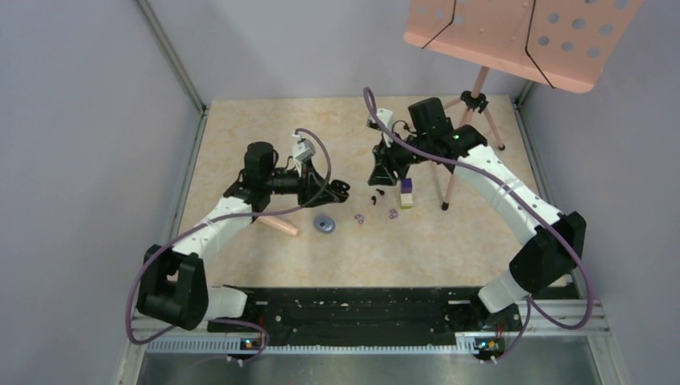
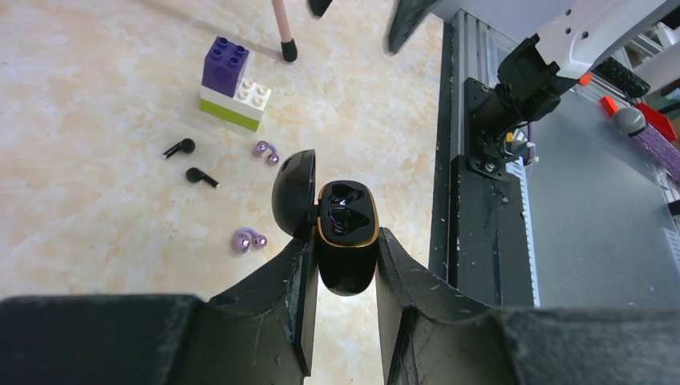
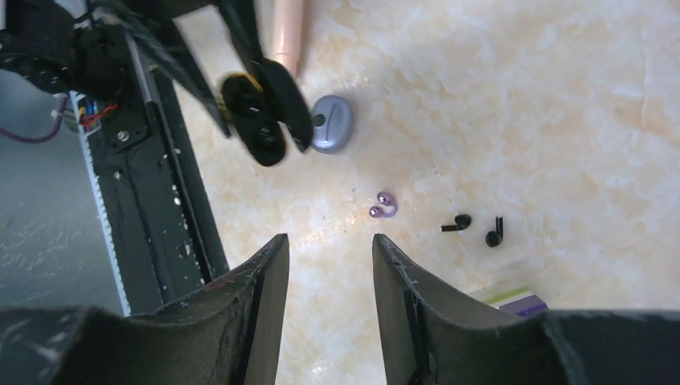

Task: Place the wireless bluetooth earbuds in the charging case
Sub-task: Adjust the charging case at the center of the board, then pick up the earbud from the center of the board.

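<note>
Left wrist view shows the left jaws shut tight on the case (image 2: 346,220), a shiny black egg shape with a gold rim. Its lid (image 2: 293,192) hangs open to one side. The two dark cups inside look empty. The case is held up off the surface (image 2: 96,241).

All four buds lie on the pale, stone-look surface. One black bud (image 3: 459,224) and a second black bud (image 3: 495,233) sit close together, each a tiny round head with a thin stem. In the right wrist view they are off to the right of the right jaws and just past the tips. The first stem lies sideways across that view. The second stem points more up and down.

The right jaws stand apart with nothing between them, up above the surface. The right arm (image 1: 497,180) is the nearer one to the black buds, and the left jaws are busy with the case. I think the right jaws must slide over and maybe turn to pinch a stem across its thin side.

One purple bud (image 2: 247,240), glossy and curled like a ring, lies near the case. The other purple bud (image 2: 265,151) lies by the knobbly block (image 2: 232,84). A smooth grey pod (image 3: 331,124) rests beside a pink stick (image 3: 287,32).
</note>
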Robot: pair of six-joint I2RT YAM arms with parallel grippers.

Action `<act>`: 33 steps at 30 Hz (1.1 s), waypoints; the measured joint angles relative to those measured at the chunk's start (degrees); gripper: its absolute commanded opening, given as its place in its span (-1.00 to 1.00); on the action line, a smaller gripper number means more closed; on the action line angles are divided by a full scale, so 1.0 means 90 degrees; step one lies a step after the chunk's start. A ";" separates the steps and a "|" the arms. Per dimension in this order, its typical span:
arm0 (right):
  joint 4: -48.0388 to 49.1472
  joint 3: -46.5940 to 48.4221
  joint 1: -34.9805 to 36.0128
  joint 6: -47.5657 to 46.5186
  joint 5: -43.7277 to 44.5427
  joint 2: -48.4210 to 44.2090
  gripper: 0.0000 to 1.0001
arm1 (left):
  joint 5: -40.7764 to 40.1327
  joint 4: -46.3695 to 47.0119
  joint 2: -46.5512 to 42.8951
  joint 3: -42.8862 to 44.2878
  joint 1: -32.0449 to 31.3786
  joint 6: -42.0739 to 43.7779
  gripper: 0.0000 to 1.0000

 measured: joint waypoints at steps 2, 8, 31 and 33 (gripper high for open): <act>0.0034 -0.0078 -0.0007 0.0097 0.0214 0.0177 -0.27 | -0.0036 0.0058 -0.0265 -0.0129 0.0148 -0.0221 -1.00; 0.0386 -0.0148 -0.0015 0.0967 0.0884 0.1205 -0.38 | -0.0291 0.0036 -0.1200 -0.0529 0.0656 -0.0707 -1.00; 0.0243 0.0906 -0.0027 0.0670 0.2341 0.3543 -0.24 | -0.0624 -0.1435 -0.1853 -0.0680 0.1001 0.0216 -1.00; 0.0189 0.0906 -0.0027 0.0668 0.2378 0.3575 -0.22 | -0.0624 -0.1460 -0.1821 -0.0680 0.1001 0.0265 -1.00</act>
